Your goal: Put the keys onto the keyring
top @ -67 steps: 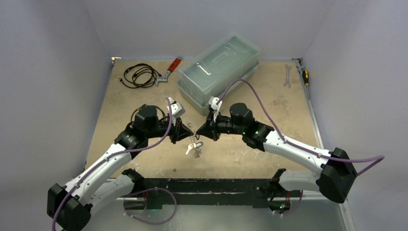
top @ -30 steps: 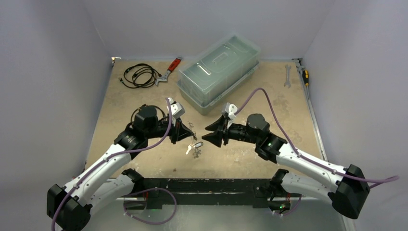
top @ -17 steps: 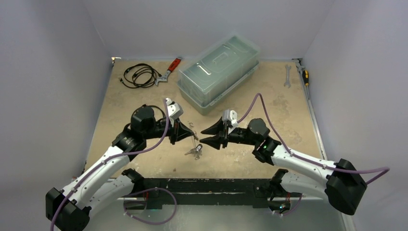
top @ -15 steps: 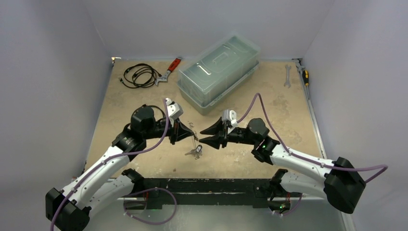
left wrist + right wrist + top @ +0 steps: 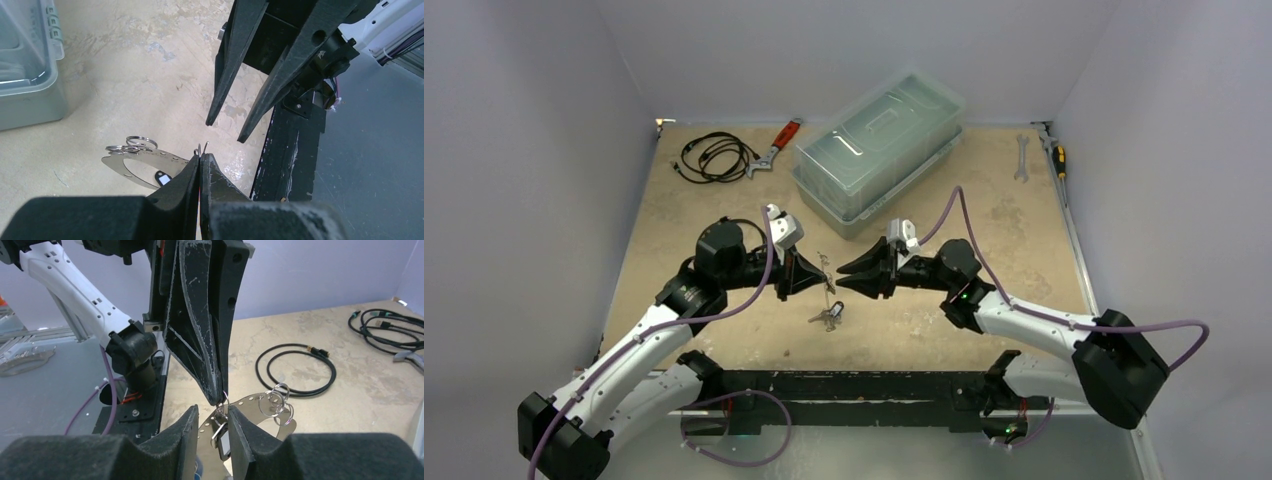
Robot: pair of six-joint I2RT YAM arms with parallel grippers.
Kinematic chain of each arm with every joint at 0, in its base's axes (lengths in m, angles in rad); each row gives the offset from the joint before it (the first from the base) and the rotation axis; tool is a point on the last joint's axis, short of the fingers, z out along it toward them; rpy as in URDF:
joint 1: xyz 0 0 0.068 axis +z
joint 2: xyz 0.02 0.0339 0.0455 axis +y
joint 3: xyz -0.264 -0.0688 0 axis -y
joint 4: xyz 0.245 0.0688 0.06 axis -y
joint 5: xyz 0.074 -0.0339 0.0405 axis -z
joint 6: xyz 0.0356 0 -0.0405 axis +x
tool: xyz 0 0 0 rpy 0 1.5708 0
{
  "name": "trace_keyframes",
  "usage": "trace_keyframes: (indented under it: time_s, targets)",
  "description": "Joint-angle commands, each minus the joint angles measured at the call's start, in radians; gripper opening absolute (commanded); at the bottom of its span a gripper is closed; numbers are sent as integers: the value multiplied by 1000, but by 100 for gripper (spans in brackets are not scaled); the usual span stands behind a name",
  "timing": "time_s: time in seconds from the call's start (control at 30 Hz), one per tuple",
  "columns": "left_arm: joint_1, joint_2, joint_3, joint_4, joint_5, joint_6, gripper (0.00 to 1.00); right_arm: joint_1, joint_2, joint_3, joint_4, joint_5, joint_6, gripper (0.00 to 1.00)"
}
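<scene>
**Left gripper pinched shut in front of the box, right gripper agape beside it**

The translucent grey-green lidded plastic box (image 5: pixel 879 150) stands closed on the tan table (image 5: pixel 984 320) (its cloudy walls do not let the contents be made out). Both arms meet on the near side of the box.

The left gripper (image 5: pixel 822 274) has its fingers pressed together on a thin silver wire ring (image 5: pixel 206 145). The flat silvery oval keyring (image 5: pixel 167 158), pierced with small holes along its band, sits just under those fingertips; a cluster of small split rings (image 5: pixel 136 145) lies at its end toward the box. The oval hangs free above the table.

The small silver keys (image 5: pixel 829 318) with dark tags bunch just below the left gripper, on the side away from the box. The right gripper (image 5: pixel 839 279) has its fingers spread apart, their tips just beside the left gripper's tip. In the right wrist view one black-tagged key sits in that gap; contact cannot be judged.

Left of the box lie a coiled black cable (image 5: pixel 714 155) and a red-handled wrench (image 5: pixel 776 145).
</scene>
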Motion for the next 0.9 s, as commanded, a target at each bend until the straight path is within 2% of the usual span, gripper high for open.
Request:
trace_keyframes:
  time_s: [0.0,0.5,0.67,0.87]
  targets:
    - [-5,-17,-7,69,28,-13,0,-10,38,43,94,-78,35,31]
    - [-8,-11,-7,70,28,-11,0,-13,138,85,115,-102,53,34]
    - [-9,-10,-9,69,27,-12,0,-19,134,74,116,-66,52,40]
    - [-9,-12,-9,68,25,-9,0,-34,117,51,133,-56,54,41]
